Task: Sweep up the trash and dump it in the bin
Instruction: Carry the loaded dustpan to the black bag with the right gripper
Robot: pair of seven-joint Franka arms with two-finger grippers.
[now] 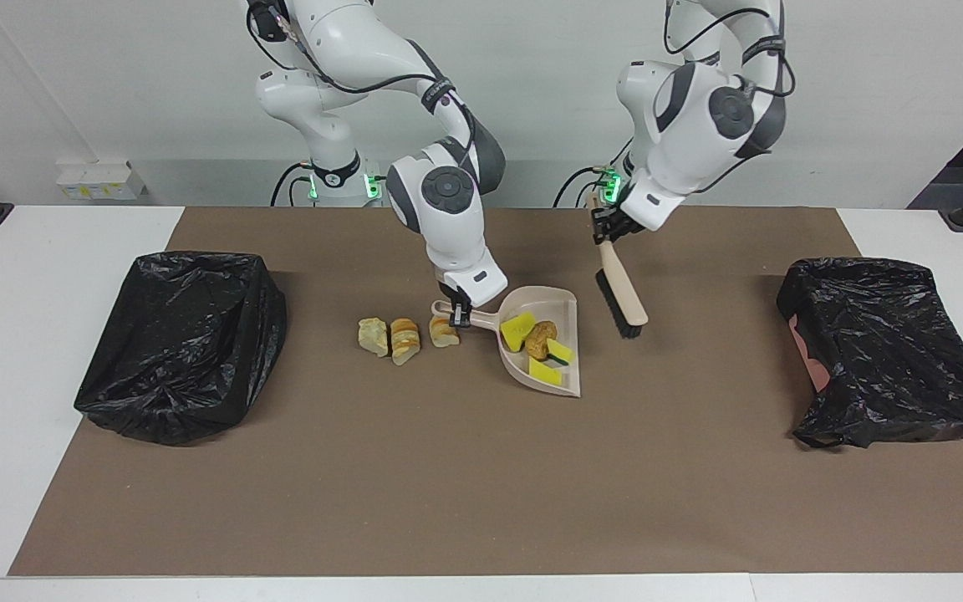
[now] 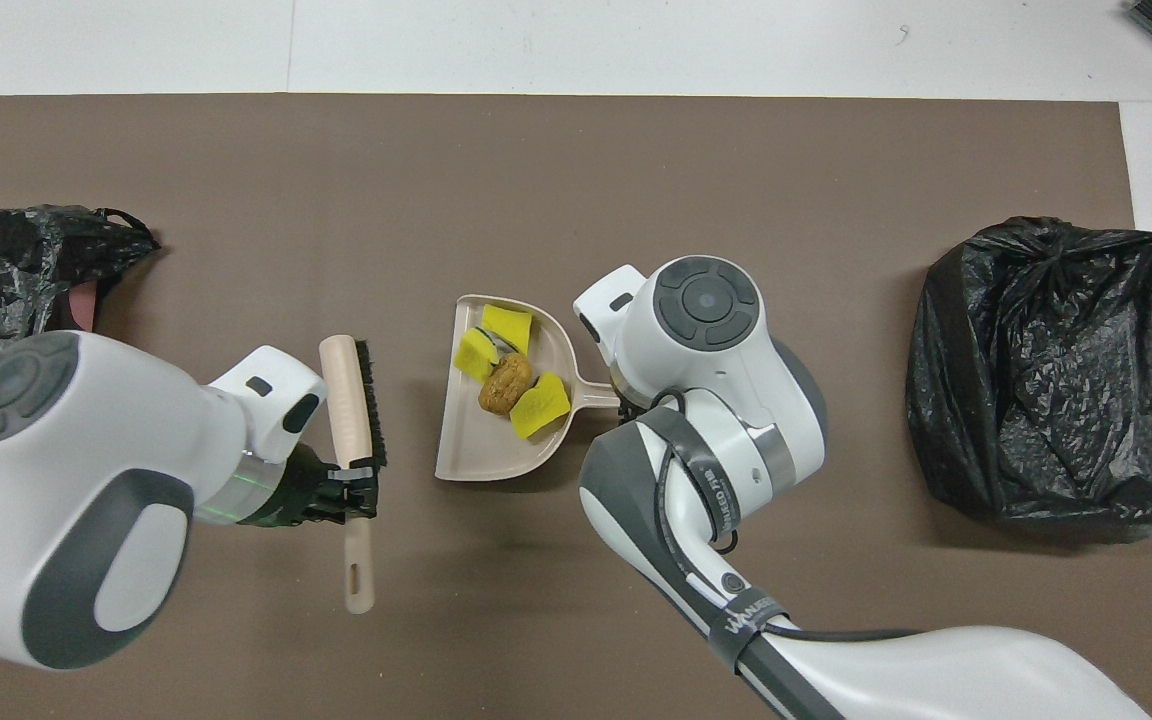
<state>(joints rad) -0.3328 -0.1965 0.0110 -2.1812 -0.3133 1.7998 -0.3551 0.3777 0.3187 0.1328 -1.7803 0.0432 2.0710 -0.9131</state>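
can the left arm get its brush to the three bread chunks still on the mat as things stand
Probably not directly. The left gripper holds the brush toward its own end of the table; the dustpan and the right gripper on its handle lie between it and the bread chunks.

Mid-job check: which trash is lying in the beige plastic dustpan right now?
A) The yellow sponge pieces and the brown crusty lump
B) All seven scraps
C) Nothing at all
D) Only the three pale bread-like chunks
A: the yellow sponge pieces and the brown crusty lump lie in the beige plastic dustpan, while the three pale bread-like chunks sit on the brown mat beside its handle, toward the right arm's end.
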